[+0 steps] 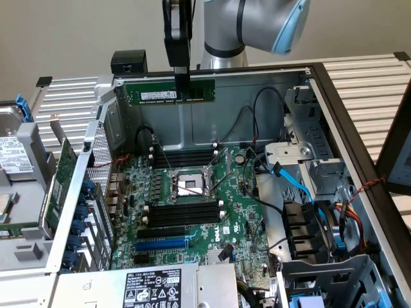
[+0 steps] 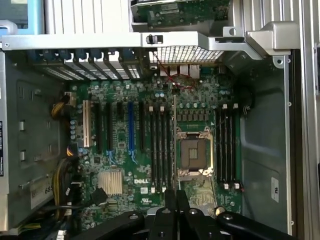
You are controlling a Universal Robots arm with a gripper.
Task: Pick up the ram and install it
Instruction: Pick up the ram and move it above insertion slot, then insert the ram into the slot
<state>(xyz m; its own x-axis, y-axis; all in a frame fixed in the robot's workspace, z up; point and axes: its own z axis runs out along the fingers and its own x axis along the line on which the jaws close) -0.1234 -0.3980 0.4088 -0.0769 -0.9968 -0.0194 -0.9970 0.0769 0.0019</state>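
Aloft over an opened desktop computer, the gripper (image 1: pixel 183 83) of a Universal Robots arm has its dark fingers (image 1: pixel 183 78) clenched on the upper edge of the ram (image 1: pixel 154 94). The ram is a narrow green stick with a white label, held level and lengthwise. In the exterior view it hangs just in front of the far metal wall of the case (image 1: pixel 212 122), near that wall's top rim. It is well apart from the motherboard (image 1: pixel 237 192) lying flat on the case floor below. The grip falls slightly towards the exterior view's right of the stick's middle, so the labelled length juts out to the exterior view's left. On the board, the silver CPU socket (image 1: pixel 188 186) sits between two banks of long black memory slots, one bank (image 1: pixel 183 157) on its far side and another (image 1: pixel 183 212) on its near side. A blue slot (image 1: pixel 160 244) lies nearer the camera. At the exterior view's left, a larger green expansion card (image 1: pixel 59 186) stands outside the perforated rear panel. At that view's right, a blue cable (image 1: pixel 292 179) curves past the drive bays. The wrist view looks straight down past the closed fingertips onto the same board, socket and slots. From there, whether the stick lines up with any one slot cannot be told.
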